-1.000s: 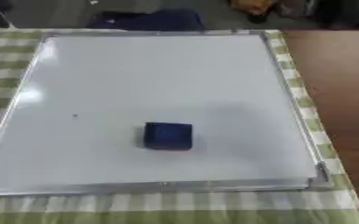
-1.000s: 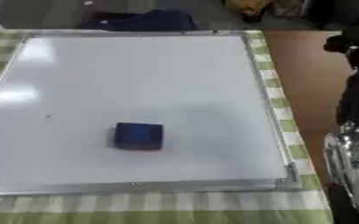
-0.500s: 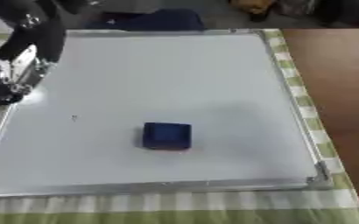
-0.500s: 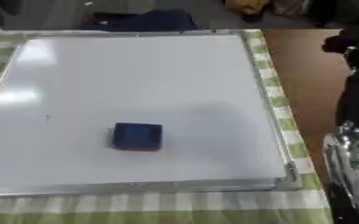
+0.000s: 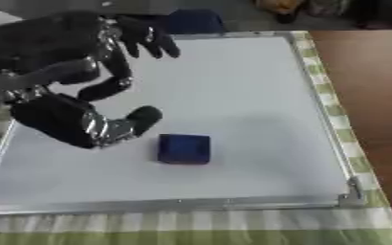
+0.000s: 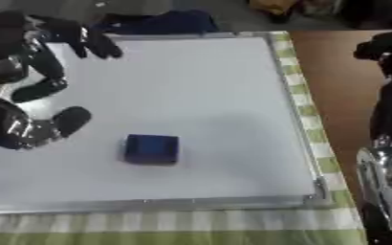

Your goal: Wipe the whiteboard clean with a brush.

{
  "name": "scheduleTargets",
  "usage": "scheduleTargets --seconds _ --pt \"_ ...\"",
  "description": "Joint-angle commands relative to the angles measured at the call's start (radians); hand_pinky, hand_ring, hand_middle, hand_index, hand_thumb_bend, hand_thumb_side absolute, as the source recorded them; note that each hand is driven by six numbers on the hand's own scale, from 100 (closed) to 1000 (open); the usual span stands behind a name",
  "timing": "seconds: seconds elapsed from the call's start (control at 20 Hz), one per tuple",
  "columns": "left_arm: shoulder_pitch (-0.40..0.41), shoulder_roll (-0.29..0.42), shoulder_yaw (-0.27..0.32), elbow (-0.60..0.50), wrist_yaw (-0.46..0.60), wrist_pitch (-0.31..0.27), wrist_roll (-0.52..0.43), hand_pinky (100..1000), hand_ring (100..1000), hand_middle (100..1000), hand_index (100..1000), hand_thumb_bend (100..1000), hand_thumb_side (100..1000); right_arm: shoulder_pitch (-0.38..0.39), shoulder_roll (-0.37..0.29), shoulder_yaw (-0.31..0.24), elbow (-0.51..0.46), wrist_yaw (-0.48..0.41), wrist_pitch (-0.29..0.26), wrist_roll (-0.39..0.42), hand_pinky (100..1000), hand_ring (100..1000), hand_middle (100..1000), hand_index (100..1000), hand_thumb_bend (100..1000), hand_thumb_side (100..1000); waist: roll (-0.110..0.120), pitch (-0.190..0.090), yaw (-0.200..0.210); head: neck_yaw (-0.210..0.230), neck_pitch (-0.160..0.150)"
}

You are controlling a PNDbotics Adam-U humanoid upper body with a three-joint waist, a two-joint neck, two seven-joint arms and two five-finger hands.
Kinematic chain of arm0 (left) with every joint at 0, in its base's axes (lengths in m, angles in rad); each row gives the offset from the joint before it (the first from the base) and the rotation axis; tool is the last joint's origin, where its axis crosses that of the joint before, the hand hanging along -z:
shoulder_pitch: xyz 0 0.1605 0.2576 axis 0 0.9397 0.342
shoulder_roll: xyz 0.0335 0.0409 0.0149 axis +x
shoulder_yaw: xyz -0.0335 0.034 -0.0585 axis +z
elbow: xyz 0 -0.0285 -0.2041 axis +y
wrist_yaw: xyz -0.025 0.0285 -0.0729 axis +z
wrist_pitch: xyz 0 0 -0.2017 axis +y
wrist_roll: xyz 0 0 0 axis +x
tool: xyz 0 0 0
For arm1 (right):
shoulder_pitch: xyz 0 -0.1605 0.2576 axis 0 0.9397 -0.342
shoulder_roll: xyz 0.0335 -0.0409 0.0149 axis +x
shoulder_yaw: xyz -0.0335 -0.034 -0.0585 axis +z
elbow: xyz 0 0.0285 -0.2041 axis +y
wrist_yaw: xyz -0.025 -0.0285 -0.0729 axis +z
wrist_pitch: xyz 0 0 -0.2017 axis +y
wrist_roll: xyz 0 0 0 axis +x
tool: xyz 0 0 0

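The robot's left hand (image 5: 74, 81) has come in a long way since half a second ago. Back then it was only up in the far left corner of the board. Now it is big in the left eye view and hangs over the left half of the whiteboard (image 5: 233, 95). Its fingers are spread out wide and a little bent, and they hold nothing. One dark fingertip (image 5: 143, 116) points toward the brush (image 5: 184, 148) but is still high above the board, and it does not look like it touches it.

The brush is a small dark blue block. It lies flat on the whiteboard, near the front edge and a bit left of the middle. It sits in the same spot on the board as before.

The whiteboard looks white all over. The tiny dark mark on its left side, seen a moment ago, is now behind the hand, so no one can tell if it is there.

The right hand (image 6: 387, 172) shows only at the right edge of the right eye view, off the board, above the brown table (image 6: 333, 95). It is like it was before. Whether its fingers are open or closed cannot be told.

There is one whiteboard, one brush, and two robot hands. One green and white checked cloth (image 5: 191, 229) lies under the board. One dark blue thing (image 6: 162, 23) lies past the far edge.
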Motion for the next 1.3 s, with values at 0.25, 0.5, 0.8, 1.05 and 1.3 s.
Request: scheduleTargets --seconds 0.25,0.5,0.8,1.05,1.3 --pt "-0.046 -0.026 -0.061 0.118 -0.067 0.002 -0.052 754 873 841 100 576 929 -0.003 -0.022 0.002 -0.020 -0.005 0.000 0.007 553 551 431 550 100 889 0.000 -0.018 -0.003 0.011 -0.001" --pt "-0.056 -0.057 -0.082 0.188 -0.098 -0.022 -0.099 786 890 852 111 675 989 -0.002 -0.020 0.003 -0.020 -0.003 0.001 0.010 553 551 430 549 100 889 0.000 -0.018 -0.004 0.013 0.002" --pt "-0.060 -0.094 -0.097 0.277 -0.156 -0.039 -0.103 761 883 849 111 709 993 0.000 -0.017 0.002 -0.020 -0.002 0.002 0.010 553 550 428 546 100 889 -0.002 -0.017 -0.007 0.018 0.003" --pt "-0.063 -0.127 -0.105 0.352 -0.210 -0.056 -0.090 719 862 853 100 667 955 0.001 -0.013 0.002 -0.020 0.000 0.004 0.012 553 550 427 545 100 889 -0.003 -0.015 -0.008 0.022 0.006" --pt "-0.072 -0.163 -0.107 0.427 -0.274 -0.075 -0.046 705 851 839 100 577 856 0.001 -0.009 0.001 -0.020 0.001 0.005 0.012 554 549 426 543 100 888 -0.003 -0.012 -0.010 0.023 0.011"
